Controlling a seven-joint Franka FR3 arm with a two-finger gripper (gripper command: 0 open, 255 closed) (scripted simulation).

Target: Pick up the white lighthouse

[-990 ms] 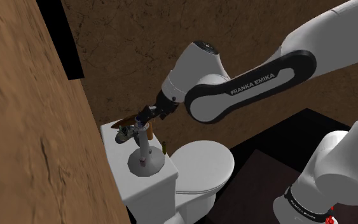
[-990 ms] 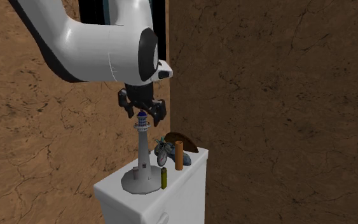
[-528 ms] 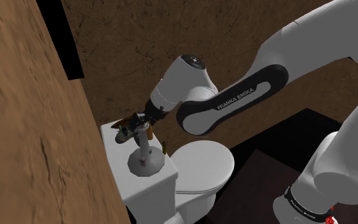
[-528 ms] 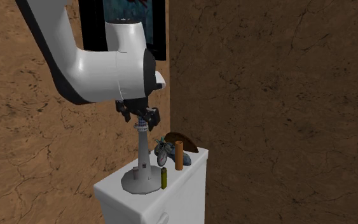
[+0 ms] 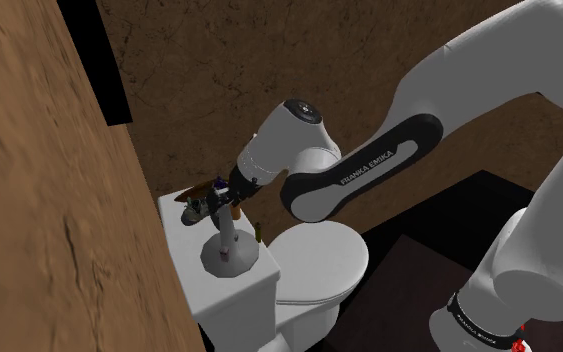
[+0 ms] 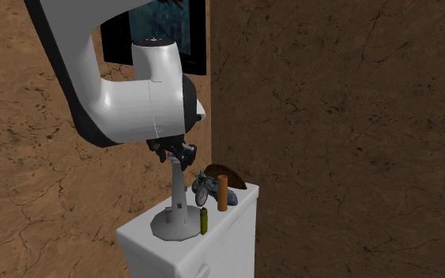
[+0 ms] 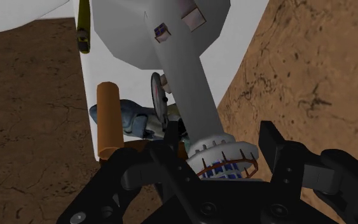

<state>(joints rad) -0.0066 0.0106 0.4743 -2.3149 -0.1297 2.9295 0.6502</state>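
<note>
The white lighthouse [image 5: 227, 238] stands upright on its wide grey base on the white toilet tank lid [image 5: 252, 283]. My black gripper [image 5: 223, 196] is down over its top. From the second exterior view the lighthouse [image 6: 179, 193] rises to the gripper [image 6: 176, 156], which hides its lantern. Looking along the hand, the gripper [image 7: 222, 145] is shut on the lighthouse's railed top, one finger [image 7: 172, 141] on each side, and the tower [image 7: 185, 79] runs away toward its base.
On the tank lid [image 6: 230, 235] beside the lighthouse are a brown cylinder [image 6: 222, 193], a small olive stick [image 6: 204, 222], a little toy bike [image 6: 205, 188] and a brown fan-shaped piece [image 6: 228, 175]. The toilet seat [image 5: 317, 256] lies in front. Brown walls [image 5: 49, 210] close in behind.
The arm has come down, bringing the gripper from just above the lighthouse onto its top. The fingers stood apart before and have closed on it. The lighthouse has not moved.
</note>
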